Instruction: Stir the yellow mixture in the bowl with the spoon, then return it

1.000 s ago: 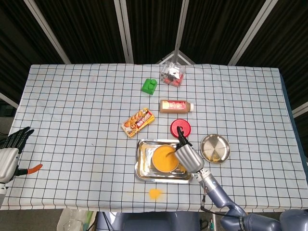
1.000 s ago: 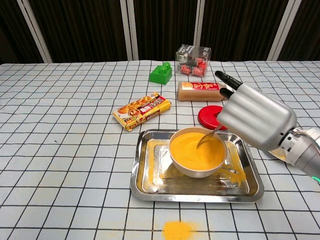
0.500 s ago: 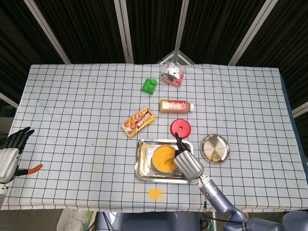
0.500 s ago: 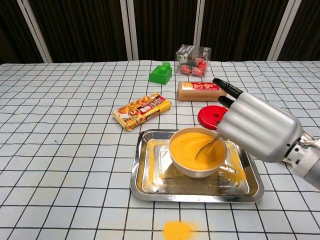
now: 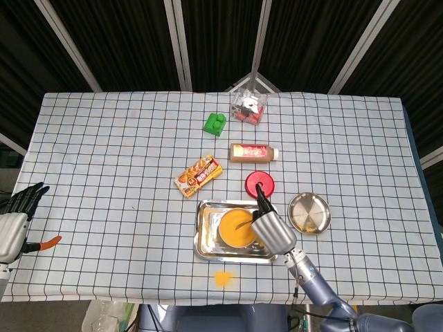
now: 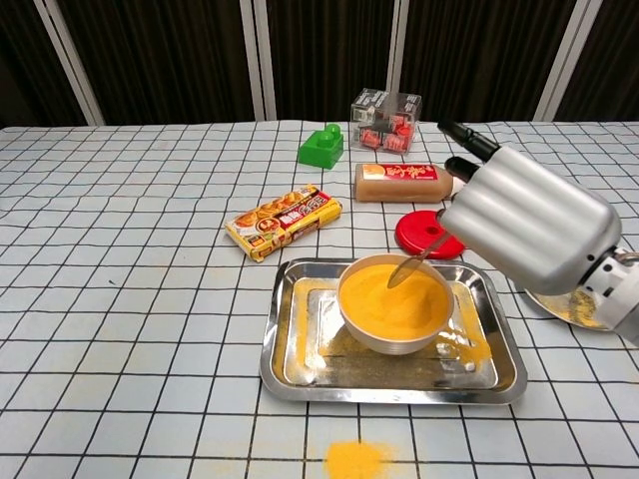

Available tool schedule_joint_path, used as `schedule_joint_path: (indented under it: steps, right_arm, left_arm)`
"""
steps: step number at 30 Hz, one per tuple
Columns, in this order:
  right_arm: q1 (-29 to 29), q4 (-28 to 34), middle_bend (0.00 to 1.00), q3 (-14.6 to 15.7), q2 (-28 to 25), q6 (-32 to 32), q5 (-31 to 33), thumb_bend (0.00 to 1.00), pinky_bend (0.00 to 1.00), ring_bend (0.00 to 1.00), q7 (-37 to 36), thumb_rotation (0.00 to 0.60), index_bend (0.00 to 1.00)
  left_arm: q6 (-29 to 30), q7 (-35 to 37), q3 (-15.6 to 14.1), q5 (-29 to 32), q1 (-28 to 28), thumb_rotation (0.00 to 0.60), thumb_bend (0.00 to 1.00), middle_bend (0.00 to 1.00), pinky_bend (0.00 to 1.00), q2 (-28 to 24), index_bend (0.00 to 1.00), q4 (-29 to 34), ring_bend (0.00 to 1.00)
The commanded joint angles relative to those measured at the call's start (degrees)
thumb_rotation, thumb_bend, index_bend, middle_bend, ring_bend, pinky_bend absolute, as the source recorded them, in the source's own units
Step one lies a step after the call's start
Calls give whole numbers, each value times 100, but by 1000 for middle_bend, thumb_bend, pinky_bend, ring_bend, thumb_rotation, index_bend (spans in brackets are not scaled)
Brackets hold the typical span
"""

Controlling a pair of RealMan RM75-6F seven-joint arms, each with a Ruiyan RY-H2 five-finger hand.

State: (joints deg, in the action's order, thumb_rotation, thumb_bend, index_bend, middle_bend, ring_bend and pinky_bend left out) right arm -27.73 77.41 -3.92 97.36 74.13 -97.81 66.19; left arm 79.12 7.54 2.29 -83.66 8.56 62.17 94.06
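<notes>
while the left hand point(image 5: 12, 220) idles open, the right hand point(image 6: 524, 235) (tilted) grips the spoon point(image 6: 409, 267) in the bowl point(image 6: 394, 304).

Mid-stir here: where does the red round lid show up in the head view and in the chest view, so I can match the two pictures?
Head view: the red round lid lies just above the metal tray, below the brown bottle.
Chest view: the lid sits right of centre, behind the tray, partly hidden by the right hand.
Shared landmark: the white bowl of yellow mixture, directly in front of the lid.
</notes>
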Motion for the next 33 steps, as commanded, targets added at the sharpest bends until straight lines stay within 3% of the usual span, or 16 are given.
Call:
schedule_joint_path:
  steps: [1,5,14,19,24,33]
  right_arm:
    - [12,-59,661,72,-62,-61,-24,808,0,281,59,600,864]
    - [37,-2,661,-21,-60,40,34,807,0,281,-140,600,864]
    - [73,-48,661,102,-165,-9,-26,807,0,281,-132,600,864]
    - [112,183,661,-122,-131,162,146,807,0,281,-415,600,865]
    - [135,54,661,53,-203,33,86,807,0,281,-261,600,865]
    - [77,420,661,-384,-474,229,237,808,0,281,-387,600,864]
  left_arm:
    - [-4,-7,-2,-2,2,600,0,0,0,0,0,-5,0]
    - [0,-12,-2,-7,3,600,5,0,0,1,0,-8,0]
    - [-9,-15,-5,-13,8,600,6,0,0,6,0,-9,0]
    - [-12,-14,1,5,8,600,6,0,0,6,0,-5,0]
    - [-23,-21,-5,3,11,600,7,0,0,3,0,1,0]
    - [-27,-16,0,18,10,600,7,0,0,-3,0,2,0]
